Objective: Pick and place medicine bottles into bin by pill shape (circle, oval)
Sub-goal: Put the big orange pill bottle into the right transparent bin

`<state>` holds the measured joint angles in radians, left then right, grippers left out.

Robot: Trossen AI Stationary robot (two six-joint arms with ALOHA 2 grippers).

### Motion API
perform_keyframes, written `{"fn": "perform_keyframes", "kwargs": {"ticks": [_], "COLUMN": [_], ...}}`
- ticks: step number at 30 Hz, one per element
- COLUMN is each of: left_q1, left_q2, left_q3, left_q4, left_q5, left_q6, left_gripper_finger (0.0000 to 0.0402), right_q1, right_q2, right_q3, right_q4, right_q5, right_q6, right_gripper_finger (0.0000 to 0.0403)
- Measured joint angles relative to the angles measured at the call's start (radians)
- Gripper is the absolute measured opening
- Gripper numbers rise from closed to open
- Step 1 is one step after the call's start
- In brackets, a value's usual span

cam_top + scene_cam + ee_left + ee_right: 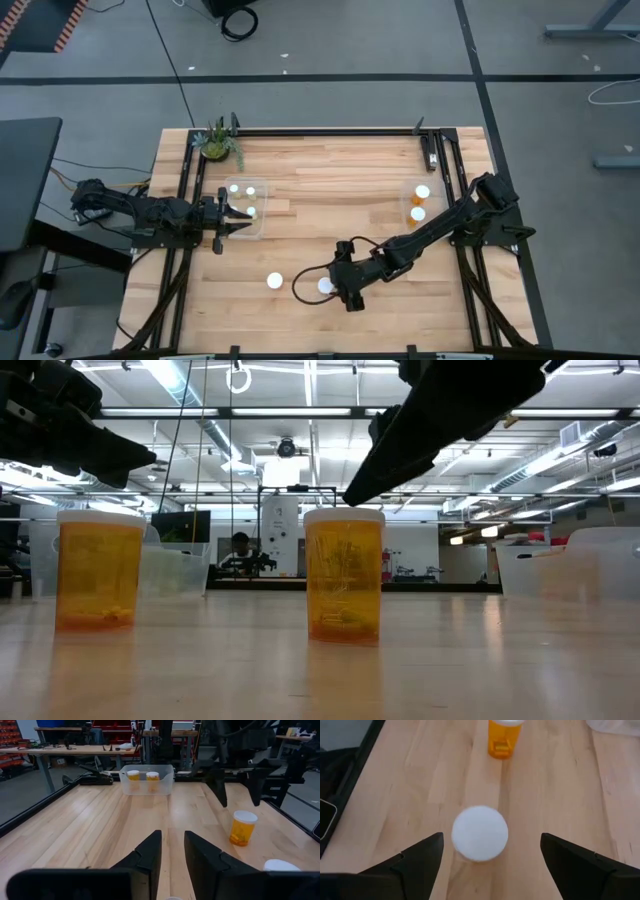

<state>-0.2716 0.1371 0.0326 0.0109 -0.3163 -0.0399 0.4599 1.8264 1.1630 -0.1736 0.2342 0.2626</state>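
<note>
Sorted so far, left bin (pixel 262 186): three white-capped medicine bottles are counted inside this clear container near the left arm; the pill shapes within cannot be read.

Sorted so far, right bin (pixel 408 188): two bottles are seen here, caps at (pixel 423 191) and (pixel 418 213). The same bin is shown across the table in the left wrist view (pixel 146 780) with two orange bottles inside.

Remaining on the table: two bottles are left standing upright on the bare wood in the front half, well apart from both bins. One (pixel 275 282) is placed toward the left; the other (pixel 325 286) is just beside the right gripper. By this count the task is judged more than half done, with two placements left.

Right gripper (pixel 347 290): fingers are spread wide, and the nearer bottle's white cap (pixel 480 833) is framed between them, untouched; nothing is held.

Left gripper (pixel 225 218): it is held over the left bin's edge, fingers (pixel 150 851) nearly together with a narrow gap, nothing pinched.

Other items: a potted plant (pixel 219 143) is set at the far left corner. Dark rails are run along both table sides.

Obstructions: none is noted around the targeted bottle; the second loose bottle is near but apart.
</note>
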Motion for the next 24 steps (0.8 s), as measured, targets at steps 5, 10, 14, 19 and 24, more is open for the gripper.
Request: {"fn": "perform_keyframes", "kwargs": {"ticks": [5, 10, 14, 19, 24], "left_q1": [0.0, 0.0, 0.0, 0.0, 0.0], "left_q2": [0.0, 0.0, 0.0, 0.005, 0.014], "left_q3": [0.0, 0.0, 0.0, 0.0, 0.0], "left_q4": [0.0, 0.001, 0.0, -0.001, 0.0], "left_q5": [0.0, 0.0, 0.0, 0.0, 0.001], "left_q6": [0.0, 0.0, 0.0, 0.0, 0.0], "left_gripper_finger": [0.0088, 0.0085, 0.0091, 0.0093, 0.0087], "right_q1": [-0.006, -0.007, -0.015, -0.014, -0.02], "right_q2": [0.012, 0.028, 0.099, 0.195, 0.258], "right_q3": [0.039, 0.091, 0.159, 0.287, 0.373], "right_q4": [-0.01, -0.04, -0.081, -0.204, -0.319], "right_q5": [-0.021, -0.026, -0.028, -0.037, -0.037], "right_q6": [-0.002, -0.027, -0.05, -0.08, -0.077], "right_gripper_finger": [0.0341, 0.0341, 0.0341, 0.0341, 0.0341]}}
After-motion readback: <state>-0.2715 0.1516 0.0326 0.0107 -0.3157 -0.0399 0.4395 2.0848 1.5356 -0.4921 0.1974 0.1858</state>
